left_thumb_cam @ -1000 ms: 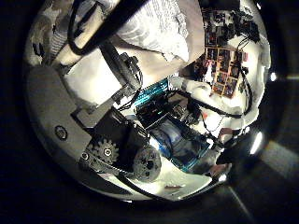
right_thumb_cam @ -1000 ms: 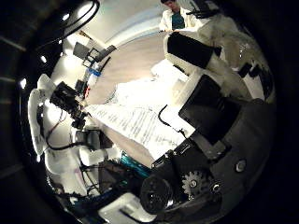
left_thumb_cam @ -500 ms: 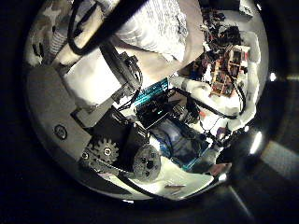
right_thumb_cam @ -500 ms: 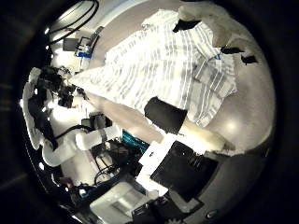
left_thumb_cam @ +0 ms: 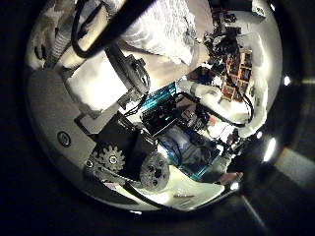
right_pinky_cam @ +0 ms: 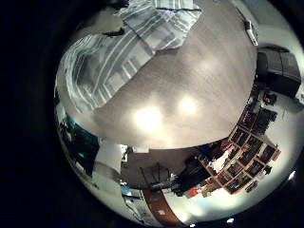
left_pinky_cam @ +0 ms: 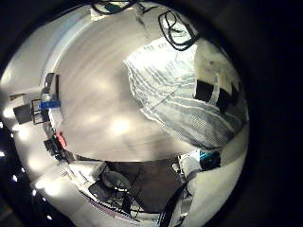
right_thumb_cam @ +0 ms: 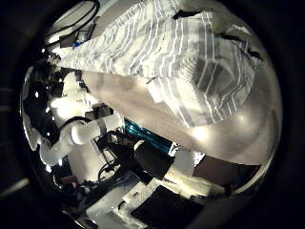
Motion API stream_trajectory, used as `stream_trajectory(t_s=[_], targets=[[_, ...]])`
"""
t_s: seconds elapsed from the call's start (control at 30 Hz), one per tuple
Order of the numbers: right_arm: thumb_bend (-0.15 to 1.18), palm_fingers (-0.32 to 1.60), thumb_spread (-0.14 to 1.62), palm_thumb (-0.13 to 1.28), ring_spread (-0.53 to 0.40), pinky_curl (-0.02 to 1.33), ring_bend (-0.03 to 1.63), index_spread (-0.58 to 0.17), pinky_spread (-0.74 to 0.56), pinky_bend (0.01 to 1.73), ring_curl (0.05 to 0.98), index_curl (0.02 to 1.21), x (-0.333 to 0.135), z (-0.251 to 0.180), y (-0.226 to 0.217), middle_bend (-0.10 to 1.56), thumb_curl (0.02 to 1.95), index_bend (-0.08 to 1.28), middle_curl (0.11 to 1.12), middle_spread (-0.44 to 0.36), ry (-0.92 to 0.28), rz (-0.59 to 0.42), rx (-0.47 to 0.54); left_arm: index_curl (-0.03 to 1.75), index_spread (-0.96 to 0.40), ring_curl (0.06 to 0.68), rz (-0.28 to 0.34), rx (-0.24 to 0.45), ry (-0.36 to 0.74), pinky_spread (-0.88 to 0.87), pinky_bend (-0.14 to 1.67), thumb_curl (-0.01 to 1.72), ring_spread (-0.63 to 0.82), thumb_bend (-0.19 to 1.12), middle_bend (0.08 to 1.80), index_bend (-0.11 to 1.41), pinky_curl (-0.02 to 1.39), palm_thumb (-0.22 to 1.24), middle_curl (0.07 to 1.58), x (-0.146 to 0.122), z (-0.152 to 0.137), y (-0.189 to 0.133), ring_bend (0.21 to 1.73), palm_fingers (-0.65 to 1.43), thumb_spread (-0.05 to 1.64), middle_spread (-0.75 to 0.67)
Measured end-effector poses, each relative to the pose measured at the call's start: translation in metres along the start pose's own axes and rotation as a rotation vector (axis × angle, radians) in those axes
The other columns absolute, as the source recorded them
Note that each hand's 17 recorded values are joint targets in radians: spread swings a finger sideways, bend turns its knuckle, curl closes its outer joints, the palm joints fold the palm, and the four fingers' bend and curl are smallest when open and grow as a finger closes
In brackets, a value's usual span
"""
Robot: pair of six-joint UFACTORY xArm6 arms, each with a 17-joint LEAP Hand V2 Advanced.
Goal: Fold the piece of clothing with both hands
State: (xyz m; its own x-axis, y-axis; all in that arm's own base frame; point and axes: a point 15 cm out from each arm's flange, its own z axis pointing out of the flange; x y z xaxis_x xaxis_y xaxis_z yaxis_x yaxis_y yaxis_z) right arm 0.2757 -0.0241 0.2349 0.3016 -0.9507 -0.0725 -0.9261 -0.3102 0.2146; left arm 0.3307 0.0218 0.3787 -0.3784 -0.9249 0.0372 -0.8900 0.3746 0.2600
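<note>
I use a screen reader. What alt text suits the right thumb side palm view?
A striped garment lies rumpled on a pale table, seen from above by the right palm's camera. A robot arm shows beyond the table edge.

The piece of clothing (right_thumb_cam: 181, 57) lies spread on the worktop (right_thumb_cam: 219, 143), partly folded over itself, one edge near the worktop's rim. Bare worktop (right_pinky_cam: 171, 95) stretches beside it. Dark fingers (left_pinky_cam: 213, 92) rest on the clothing's top layer, close to its edge.
</note>
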Motion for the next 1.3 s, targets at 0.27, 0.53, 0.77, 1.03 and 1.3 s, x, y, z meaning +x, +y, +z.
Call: stream_trajectory(t_s=[0.27,0.53,0.77,1.03,1.3], targets=[[-0.03,0.29,0.95,0.26,-0.172,0.24,0.98,-0.283,0.02,0.83,0.4,0.52,-0.003,0.01,0.0,0.64,0.32,0.29,0.54,-0.145,0.081,-0.011,-0.049,1.42,-0.72,0.497,-0.001,0.001,0.001,-0.72,0.83,0.58,-0.49,-0.02,0.88,0.21,0.72,0.73,0.96,0.001,-0.001,0.001,1.21,1.1,1.1,-0.59],[-0.02,0.56,0.96,0.35,-0.235,0.21,0.98,-0.316,-0.15,0.9,0.39,0.51,-0.019,0.053,0.007,0.74,0.33,0.28,0.58,-0.213,0.088,-0.025,-0.116,1.42,-0.71,0.498,0.002,0.002,-0.001,-0.72,0.83,0.58,-0.49,-0.02,0.87,0.21,0.72,0.73,0.96,0.003,-0.003,0.002,1.21,1.09,1.1,-0.59],[0.02,0.99,1.0,0.57,-0.304,0.31,1.09,-0.435,-0.42,1.16,0.453,0.61,-0.017,0.063,0.0,0.8,0.37,0.38,0.66,-0.291,0.12,-0.012,-0.142,1.42,-0.71,0.498,0.004,0.006,-0.003,-0.72,0.82,0.58,-0.49,-0.01,0.88,0.21,0.72,0.73,0.96,0.003,-0.005,0.001,1.21,1.1,1.1,-0.59],[0.07,1.23,1.04,0.84,-0.26,0.43,1.22,-0.444,-0.31,1.3,0.555,0.83,-0.01,0.027,-0.04,1.01,0.44,0.77,0.8,-0.282,0.167,0.007,0.123,1.42,-0.71,0.498,0.001,0.005,-0.002,-0.73,0.81,0.57,-0.49,-0.01,0.88,0.21,0.72,0.74,0.96,0.004,-0.005,0.002,1.21,1.1,1.1,-0.59],[0.07,1.16,1.06,0.96,-0.229,0.51,1.34,-0.374,-0.23,1.39,0.622,0.92,0.004,-0.017,-0.037,1.15,0.53,0.97,0.87,-0.233,0.193,0.049,0.244,1.42,-0.7,0.498,0.005,0.02,-0.009,-0.73,0.81,0.57,-0.49,-0.01,0.88,0.21,0.72,0.74,0.96,0.006,-0.013,0.006,1.21,1.1,1.1,-0.59]])
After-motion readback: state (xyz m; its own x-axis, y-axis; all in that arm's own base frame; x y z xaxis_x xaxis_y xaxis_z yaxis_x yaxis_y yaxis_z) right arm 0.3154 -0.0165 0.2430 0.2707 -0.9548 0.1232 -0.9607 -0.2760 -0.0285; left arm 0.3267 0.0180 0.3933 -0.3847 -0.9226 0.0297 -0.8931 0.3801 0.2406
